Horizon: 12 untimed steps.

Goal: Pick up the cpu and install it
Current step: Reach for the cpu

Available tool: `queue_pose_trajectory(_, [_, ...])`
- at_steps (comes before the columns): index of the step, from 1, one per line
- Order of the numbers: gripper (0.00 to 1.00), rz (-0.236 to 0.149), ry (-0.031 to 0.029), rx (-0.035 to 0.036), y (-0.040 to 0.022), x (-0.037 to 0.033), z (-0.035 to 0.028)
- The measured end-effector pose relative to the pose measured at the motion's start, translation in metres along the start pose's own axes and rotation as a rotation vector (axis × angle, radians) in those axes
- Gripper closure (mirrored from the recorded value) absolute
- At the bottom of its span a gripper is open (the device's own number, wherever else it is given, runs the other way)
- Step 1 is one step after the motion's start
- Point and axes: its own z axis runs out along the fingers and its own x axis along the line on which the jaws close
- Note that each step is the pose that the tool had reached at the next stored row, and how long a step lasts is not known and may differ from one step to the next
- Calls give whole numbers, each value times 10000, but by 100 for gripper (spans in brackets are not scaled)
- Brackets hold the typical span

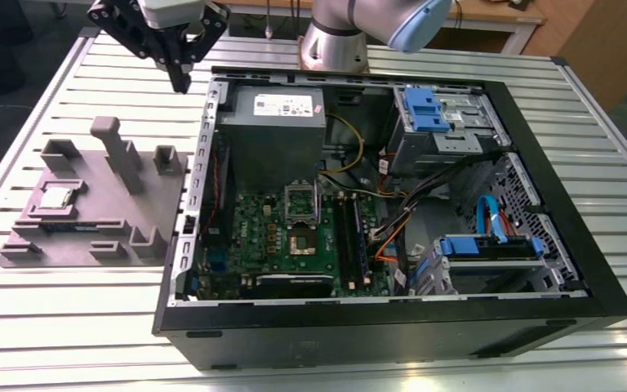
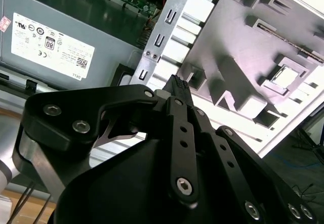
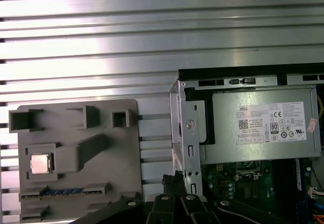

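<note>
My black gripper (image 1: pixel 183 80) hangs pinched narrow, empty, over the slatted table beside the open black computer case. The small silver square cpu (image 1: pixel 58 196) lies in the grey moulded tray (image 1: pixel 140 204) on the exterior view's left

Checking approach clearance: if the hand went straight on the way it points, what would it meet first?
The hand would probably meet the slatted table between the grey tray and the computer case; depth is unclear, so it could clip the case's side wall instead.

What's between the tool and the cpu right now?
Exterior view: bare slatted table, then upright posts of the grey tray, lie between tool and cpu.
</note>
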Motion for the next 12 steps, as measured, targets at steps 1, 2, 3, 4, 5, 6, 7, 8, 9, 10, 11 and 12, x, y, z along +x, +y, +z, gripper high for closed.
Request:
queue_pose_trajectory(1, [90, 0, 0, -1, -1, 7, 1])
queue_pose_trajectory(2, [90, 0, 1, -1, -1, 14, 1])
queue_pose_trajectory(3, [90, 0, 3, 0, -1, 19, 1])
queue_pose_trajectory(4, [90, 0, 5, 0, -2, 23, 2])
queue_pose_trajectory(5, [90, 0, 8, 0, -2, 29, 2])
queue_pose_trajectory(6, [90, 0, 11, 1, -3, 34, 2])
queue_pose_trajectory(7, [90, 0, 13, 1, -3, 39, 2])
queue_pose_trajectory(8, [90, 1, 15, 1, -4, 45, 2])
queue_pose_trajectory(9, [90, 1, 17, 2, -4, 50, 2])
queue_pose_trajectory(10, [90, 1, 20, 1, -4, 56, 3])
queue_pose_trajectory(11, [90, 1, 23, 2, -5, 62, 3])
queue_pose_trajectory(12, [90, 1, 27, 2, -5, 68, 3])
